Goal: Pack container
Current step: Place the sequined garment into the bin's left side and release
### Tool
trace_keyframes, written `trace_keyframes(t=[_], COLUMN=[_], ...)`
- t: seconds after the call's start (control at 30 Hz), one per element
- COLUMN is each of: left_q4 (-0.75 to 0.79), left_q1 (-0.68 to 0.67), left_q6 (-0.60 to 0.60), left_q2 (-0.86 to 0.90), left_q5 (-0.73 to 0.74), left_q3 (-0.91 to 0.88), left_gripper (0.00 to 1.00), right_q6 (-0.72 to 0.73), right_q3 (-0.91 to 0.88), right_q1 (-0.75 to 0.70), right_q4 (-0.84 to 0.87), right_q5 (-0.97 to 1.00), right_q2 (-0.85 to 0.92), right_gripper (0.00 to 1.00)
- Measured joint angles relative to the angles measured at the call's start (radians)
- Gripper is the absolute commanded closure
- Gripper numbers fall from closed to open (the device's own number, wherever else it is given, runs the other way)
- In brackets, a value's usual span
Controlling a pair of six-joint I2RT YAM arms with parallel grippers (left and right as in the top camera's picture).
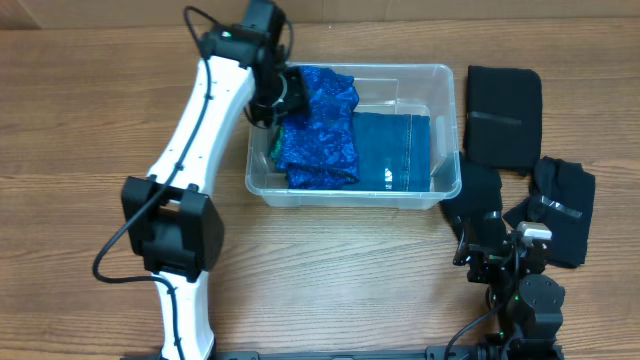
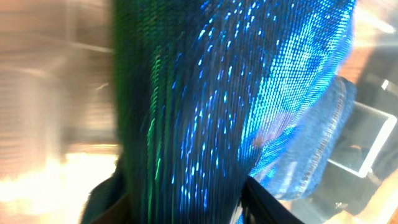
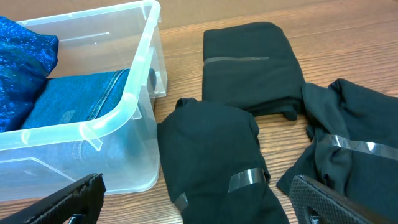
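The clear plastic container (image 1: pixel 446 150) stands at mid table; its wall also shows in the right wrist view (image 3: pixel 142 68). Inside lie folded blue jeans (image 1: pixel 392 150) on the right and a shiny blue cloth (image 1: pixel 322 145) on the left. My left gripper (image 1: pixel 283 100) is inside the container's far left corner, partly open and opening on the shiny blue cloth (image 2: pixel 236 93), which fills the space between its fingers (image 2: pixel 183 208). My right gripper (image 1: pixel 482 235) is open and empty (image 3: pixel 196 199), low over a folded black cloth with tape bands (image 3: pixel 211 155), just right of the container.
Two more folded black cloths lie right of the container, one at the back (image 1: pixel 503 110) and one at the front right (image 1: pixel 562 205). They also show in the right wrist view, at the back (image 3: pixel 249 68) and at the right (image 3: pixel 354 124).
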Motion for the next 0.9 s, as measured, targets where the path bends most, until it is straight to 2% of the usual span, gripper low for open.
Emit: trace_keyframes(t=[0.17,0.27,0.33,0.47,0.57,0.67,0.73,0.8,0.9], left_q4=[-0.046,-0.048,-0.047,-0.006,0.018,0.023,0.022,0.013,-0.003], left_q1=[0.148,0.224,0.197,0.043,-0.110,-0.204,-0.240,-0.249,-0.243], left_q6=[0.001,0.026,0.046,0.092,0.122,0.117,0.109,0.093,0.082], left_q2=[-0.043,-0.127,-0.159,-0.164,-0.112,-0.026,0.051,0.125,0.149], left_q5=[0.002,0.002,-0.016,-0.117,-0.235,-0.324,-0.365,-0.382,-0.386], left_q3=[0.000,0.001,0.006,0.011,0.011,0.011,0.011,0.011,0.029], left_gripper=[0.67,0.67,0.67,0.62,0.55,0.53,0.58,0.68,0.67], right_q6=[0.000,0.000,0.000,0.000,0.000,0.000,0.000,0.000,0.000], right_q3=[0.000,0.000,0.000,0.000,0.000,0.000,0.000,0.000,0.000], right_q1=[0.000,0.000,0.000,0.000,0.000,0.000,0.000,0.000,0.000], right_q4=[0.000,0.000,0.000,0.000,0.000,0.000,0.000,0.000,0.000], right_q5=[0.000,0.000,0.000,0.000,0.000,0.000,0.000,0.000,0.000], right_q2=[0.000,0.000,0.000,0.000,0.000,0.000,0.000,0.000,0.000], right_gripper=[0.00,0.00,0.00,0.00,0.00,0.00,0.00,0.00,0.00])
